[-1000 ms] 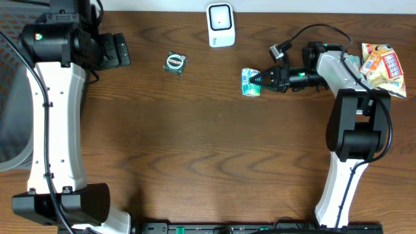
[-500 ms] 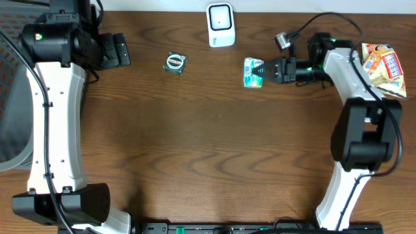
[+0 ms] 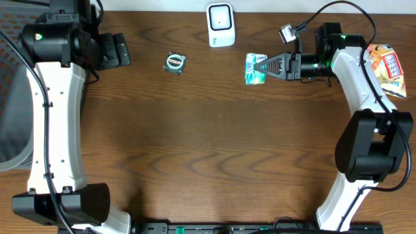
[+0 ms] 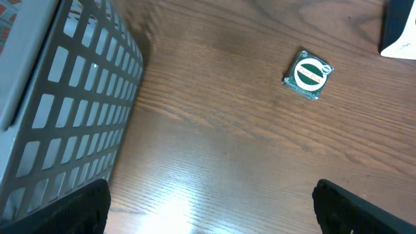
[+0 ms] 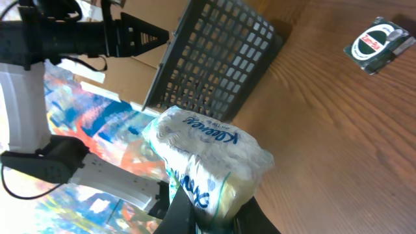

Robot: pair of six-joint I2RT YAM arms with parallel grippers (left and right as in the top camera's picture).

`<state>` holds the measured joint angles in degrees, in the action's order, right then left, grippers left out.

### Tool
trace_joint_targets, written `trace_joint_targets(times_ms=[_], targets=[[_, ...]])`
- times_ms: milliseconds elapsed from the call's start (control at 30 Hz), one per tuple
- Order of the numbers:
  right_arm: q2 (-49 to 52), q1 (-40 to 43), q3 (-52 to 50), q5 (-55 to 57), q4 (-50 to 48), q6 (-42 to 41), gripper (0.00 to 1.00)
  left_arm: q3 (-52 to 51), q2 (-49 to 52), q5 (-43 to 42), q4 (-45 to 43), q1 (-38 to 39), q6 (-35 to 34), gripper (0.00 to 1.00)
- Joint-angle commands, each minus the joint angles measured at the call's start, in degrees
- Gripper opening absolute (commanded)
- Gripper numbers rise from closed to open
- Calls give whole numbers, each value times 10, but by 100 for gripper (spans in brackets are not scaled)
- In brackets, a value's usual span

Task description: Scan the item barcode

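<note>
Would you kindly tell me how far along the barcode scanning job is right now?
Done: the right gripper is shut on the tissue pack, so the pickup looks complete. In hand: the pack is held beside the white scanner, apart from it. Left: presenting its barcode to the scanner face; the left gripper sits open and idle.

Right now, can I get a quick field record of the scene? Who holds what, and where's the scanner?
right fingers: shut on the tissue pack
left fingers: open, empty, beside the basket
scanner: white, at the table's far edge, centre
tissue pack position: between scanner and right arm, not yet in front of the scanner
green packet: loose on the table, on the scanner's left-arm side
snack bag: at the table edge by the right arm
barcode: not visible in any view
</note>
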<state>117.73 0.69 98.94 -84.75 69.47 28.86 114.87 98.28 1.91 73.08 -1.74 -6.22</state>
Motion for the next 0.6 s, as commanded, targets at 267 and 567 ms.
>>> trace_joint_targets(times_ms=[267, 567], targets=[[-7, 0, 8, 13, -24, 10, 1, -3, 2, 9, 0, -2, -5, 98], [-7, -9, 8, 13, -25, 10, 1, -3, 2, 9, 0, -2, -5, 98]])
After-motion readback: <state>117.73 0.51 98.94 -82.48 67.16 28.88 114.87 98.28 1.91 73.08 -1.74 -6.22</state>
